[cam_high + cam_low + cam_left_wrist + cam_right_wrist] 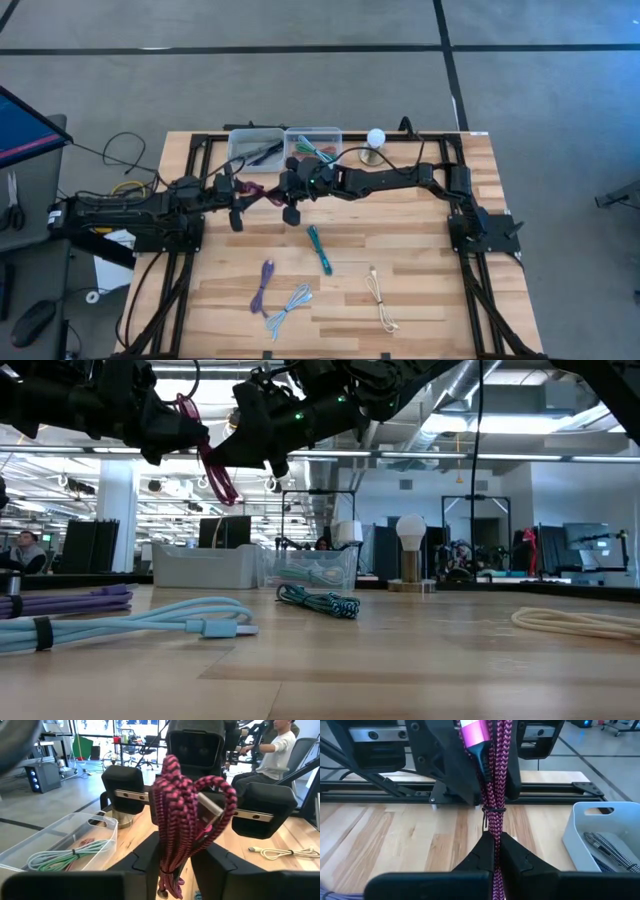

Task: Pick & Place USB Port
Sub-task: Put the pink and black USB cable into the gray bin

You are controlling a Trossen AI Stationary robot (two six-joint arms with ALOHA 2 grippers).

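Note:
The magenta braided USB cable (262,192) is a tied bundle held in the air between both grippers, above the table's far middle. My left gripper (243,196) (182,857) comes in from the left and is closing on the bundle (172,800). My right gripper (285,192) (495,845) faces it from the right and is shut on the cable (495,795). In the low view the cable (215,470) hangs in loops between the left gripper (170,430) and the right gripper (262,455). A pink plug (470,730) shows near the left fingers. My left gripper is closing on the coiled bundle between its two fingers (150,857). It comes in level from the table's left. The bundle is lifted clear, and its loops (222,490) hang below. My right gripper pinches the strands just past the thin tie (494,827) between its two fingers (515,857). It comes level from the table's right, with the fingers along the strands. The cable runs straight from them to the left gripper.
Two clear bins (255,150) (315,142) with cables stand at the far edge, beside a white ball on a stand (375,137). Teal (320,250), purple (265,285), light blue (290,305) and cream (380,300) cables lie on the near half. A person (275,745) sits beyond the table.

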